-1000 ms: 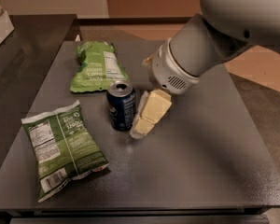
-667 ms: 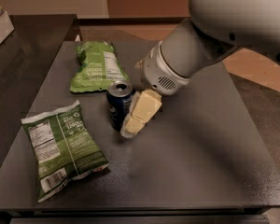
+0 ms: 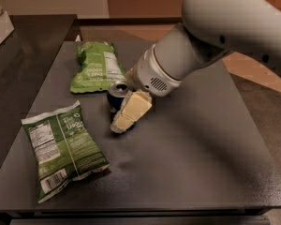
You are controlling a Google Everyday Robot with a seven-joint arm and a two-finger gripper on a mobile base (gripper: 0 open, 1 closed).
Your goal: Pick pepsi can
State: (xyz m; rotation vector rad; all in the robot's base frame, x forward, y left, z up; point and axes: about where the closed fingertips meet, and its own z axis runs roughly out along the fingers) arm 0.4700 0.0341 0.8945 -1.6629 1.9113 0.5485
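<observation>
The pepsi can (image 3: pixel 115 94) stands upright on the dark table (image 3: pixel 192 139), left of centre. It is dark blue with a silver top, and only its top and left side show. My gripper (image 3: pixel 125 116), cream-coloured at the end of the big white arm (image 3: pixel 210 36), reaches down from the upper right. It sits right against the can's front right side and covers much of it.
A green snack bag (image 3: pixel 94 66) lies just behind the can. A second green bag (image 3: pixel 62 146) lies at the front left. A darker counter (image 3: pixel 18 46) adjoins the table on the left. Floor shows at the right.
The arm has moved left and slightly down. The gripper, which was to the right of the can, now overlaps it and hides more of it. Can and bags have not moved.
</observation>
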